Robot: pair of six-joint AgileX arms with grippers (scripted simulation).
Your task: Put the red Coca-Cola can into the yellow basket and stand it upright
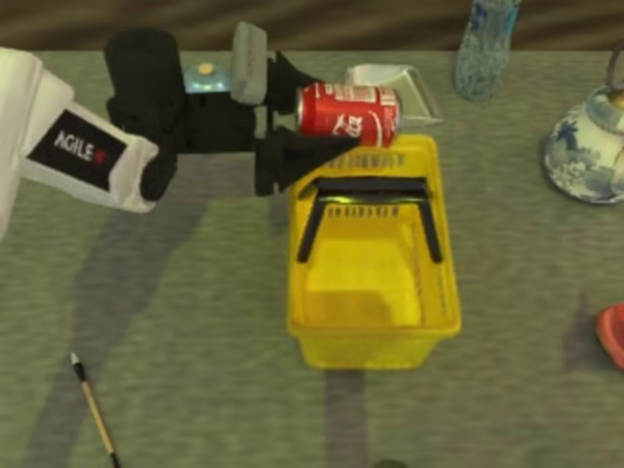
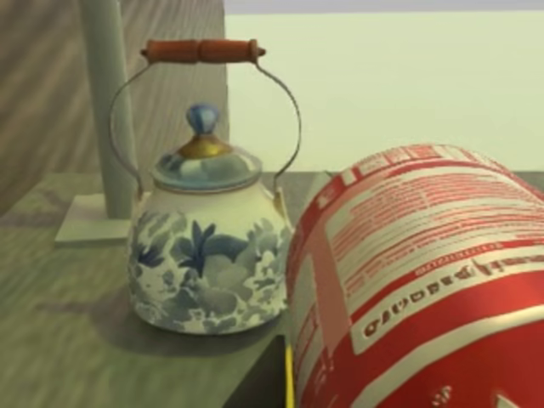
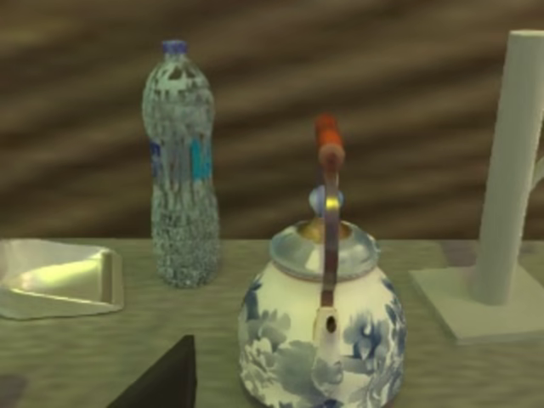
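Note:
The red Coca-Cola can (image 1: 348,113) lies on its side in the air, its silver top pointing to the table's right. My left gripper (image 1: 312,119) is shut on it, one black finger on each side. The can hangs over the far rim of the yellow basket (image 1: 446,292), whose black handles are folded across the opening. In the left wrist view the can (image 2: 425,280) fills the near right, with a thin strip of the yellow basket (image 2: 289,378) beside it. My right arm is outside the top view; its wrist view shows a single dark fingertip (image 3: 170,382).
A grey dustpan (image 1: 395,88) lies just behind the basket. A water bottle (image 1: 485,44) stands at the back, a blue-and-white teapot (image 1: 590,146) at the right edge, a red dish (image 1: 612,331) below it. A brush (image 1: 93,409) lies front left. A white stand (image 3: 506,187) rises beside the teapot.

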